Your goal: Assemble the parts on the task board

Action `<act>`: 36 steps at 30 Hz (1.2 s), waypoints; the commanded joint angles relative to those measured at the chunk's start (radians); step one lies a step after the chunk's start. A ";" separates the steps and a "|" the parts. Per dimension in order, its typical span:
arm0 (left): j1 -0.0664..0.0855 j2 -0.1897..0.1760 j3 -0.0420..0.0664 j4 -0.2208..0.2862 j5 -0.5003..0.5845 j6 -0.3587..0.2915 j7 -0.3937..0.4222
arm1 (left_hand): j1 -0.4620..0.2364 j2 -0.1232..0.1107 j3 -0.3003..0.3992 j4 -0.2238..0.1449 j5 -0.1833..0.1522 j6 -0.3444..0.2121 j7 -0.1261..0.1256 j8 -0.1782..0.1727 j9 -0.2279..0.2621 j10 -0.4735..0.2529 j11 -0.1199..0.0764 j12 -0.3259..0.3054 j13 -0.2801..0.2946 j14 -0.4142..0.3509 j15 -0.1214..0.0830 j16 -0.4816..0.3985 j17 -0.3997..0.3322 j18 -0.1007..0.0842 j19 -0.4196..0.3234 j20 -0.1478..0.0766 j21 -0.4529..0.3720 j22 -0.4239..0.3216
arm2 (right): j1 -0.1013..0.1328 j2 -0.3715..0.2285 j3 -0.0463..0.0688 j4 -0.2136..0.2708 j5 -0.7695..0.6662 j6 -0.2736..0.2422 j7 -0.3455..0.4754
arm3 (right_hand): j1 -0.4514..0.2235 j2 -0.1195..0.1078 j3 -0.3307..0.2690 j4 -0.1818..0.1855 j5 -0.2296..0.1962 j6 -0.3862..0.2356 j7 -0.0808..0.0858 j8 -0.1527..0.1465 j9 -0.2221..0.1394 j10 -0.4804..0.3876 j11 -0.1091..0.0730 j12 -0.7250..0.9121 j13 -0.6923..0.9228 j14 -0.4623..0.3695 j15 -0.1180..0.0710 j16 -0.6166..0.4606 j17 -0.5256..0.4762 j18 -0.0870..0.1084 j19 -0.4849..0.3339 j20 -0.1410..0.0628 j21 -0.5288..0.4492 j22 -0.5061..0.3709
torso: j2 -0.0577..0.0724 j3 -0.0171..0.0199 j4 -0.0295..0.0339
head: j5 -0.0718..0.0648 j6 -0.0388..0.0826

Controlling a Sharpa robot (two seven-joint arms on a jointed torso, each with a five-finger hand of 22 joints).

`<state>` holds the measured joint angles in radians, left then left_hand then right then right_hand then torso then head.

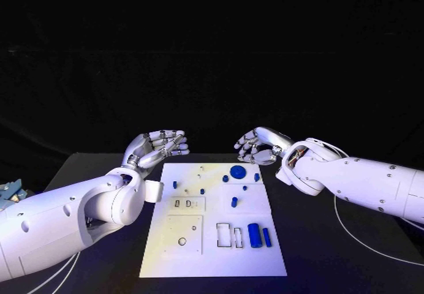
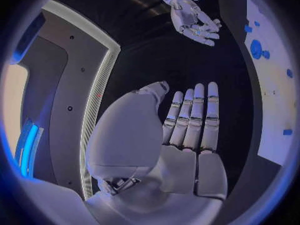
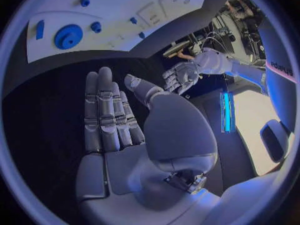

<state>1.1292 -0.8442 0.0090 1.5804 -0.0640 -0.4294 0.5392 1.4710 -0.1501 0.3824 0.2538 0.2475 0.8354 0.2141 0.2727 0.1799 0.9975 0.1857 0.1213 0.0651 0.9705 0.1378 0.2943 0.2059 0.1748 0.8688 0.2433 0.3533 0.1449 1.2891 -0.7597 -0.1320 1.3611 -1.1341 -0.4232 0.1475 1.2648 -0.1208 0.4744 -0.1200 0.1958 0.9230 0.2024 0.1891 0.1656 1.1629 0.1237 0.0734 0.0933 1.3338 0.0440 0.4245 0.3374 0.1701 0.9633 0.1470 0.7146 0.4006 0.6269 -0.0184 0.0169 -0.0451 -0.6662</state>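
Both hands hover empty past the far edge of the task board (image 1: 168,257), fingers loosely curled and part closed. The right hand (image 1: 258,147) hangs nearer the round blue disc (image 1: 238,171) at the board's far end; the left hand (image 1: 159,147) sits off the opposite corner above the counter (image 1: 327,257).

White task board (image 1: 212,245), blue parts (image 1: 254,235), black table (image 1: 336,257), silver hands, white arms
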 commanded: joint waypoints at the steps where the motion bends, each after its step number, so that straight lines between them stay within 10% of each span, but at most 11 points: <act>1: 0.002 -0.005 0.002 0.021 -0.007 0.010 0.019 | 0.000 -0.009 0.004 0.001 -0.005 0.004 0.028 0.003 0.001 0.003 0.000 -0.005 0.001 0.005 0.000 0.002 0.001 0.010 0.004 0.002 0.004 0.001 | 0.005 0.011 0.001 -0.005 -0.196 0.102 -0.117 | -0.009 -0.031 -0.001 0.024 0.023 0.026 -0.023 0.019 0.014 0.019 -0.020 0.015 0.032 0.073 -0.030 0.216 0.174 0.012 0.064 -0.028 0.122 0.080 | 0.023 -0.0068 0.0055 | 0.000 -0.003; 13: 0.003 -0.036 0.018 0.086 0.001 0.022 0.007 | -0.002 -0.012 0.007 -0.001 -0.006 0.005 0.028 0.001 0.000 0.005 0.000 -0.009 0.000 0.004 0.000 0.000 0.002 0.009 0.008 0.000 0.006 0.002 | 0.018 0.078 0.001 -0.054 -0.398 0.226 -0.223 | -0.012 -0.064 0.000 0.060 0.013 -0.038 -0.029 0.027 0.040 -0.088 -0.016 0.066 0.078 0.105 -0.023 0.630 0.511 -0.033 0.209 -0.025 0.389 0.425 | 0.068 -0.0201 0.0136 | -0.012 0.012; 28: 0.005 -0.042 0.027 0.091 0.011 0.026 0.003 | -0.003 -0.012 0.008 -0.001 -0.006 0.004 0.029 0.001 -0.001 0.004 0.000 -0.011 0.000 0.003 0.001 -0.001 0.002 0.009 0.009 0.000 0.007 0.002 | 0.012 0.126 0.000 -0.085 -0.447 0.251 -0.250 | -0.006 -0.067 -0.002 0.068 0.006 -0.038 -0.035 0.047 0.056 -0.123 -0.019 0.099 0.090 0.134 -0.025 0.757 0.631 -0.054 0.281 -0.025 0.490 0.570 | 0.091 -0.0301 0.0263 | -0.018 0.005; 36: 0.005 -0.040 0.027 0.084 0.015 0.028 0.001 | -0.003 -0.012 0.008 -0.001 -0.006 0.004 0.029 0.001 -0.001 0.004 0.000 -0.011 0.000 0.003 0.001 -0.001 0.002 0.009 0.009 0.000 0.007 0.002 | 0.009 0.132 -0.001 -0.088 -0.448 0.256 -0.246 | -0.002 -0.060 0.007 0.074 0.008 -0.020 -0.036 0.062 0.065 -0.115 -0.020 0.121 0.096 0.143 -0.026 0.798 0.669 -0.067 0.321 -0.025 0.541 0.645 | 0.099 -0.0293 0.0247 | -0.016 0.014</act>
<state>1.1325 -0.8867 0.0354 1.6646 -0.0570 -0.4217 0.5361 1.4671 -0.1540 0.3851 0.2510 0.2475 0.8352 0.2142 0.2726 0.1796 0.9974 0.1858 0.1160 0.0648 0.9704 0.1379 0.2942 0.2065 0.1735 0.8686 0.2433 0.3533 0.1456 1.2996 -0.6296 -0.1329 1.2738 -1.5575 -0.1908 -0.0890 1.2572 -0.1836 0.4790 -0.0494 0.2063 0.8979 0.1656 0.2476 0.2302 1.0467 0.1054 0.1899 0.1884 1.4580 0.0195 1.2202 1.0052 0.1220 1.2769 0.1219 1.2520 1.0430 0.7202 -0.0476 0.0417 -0.0626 -0.6567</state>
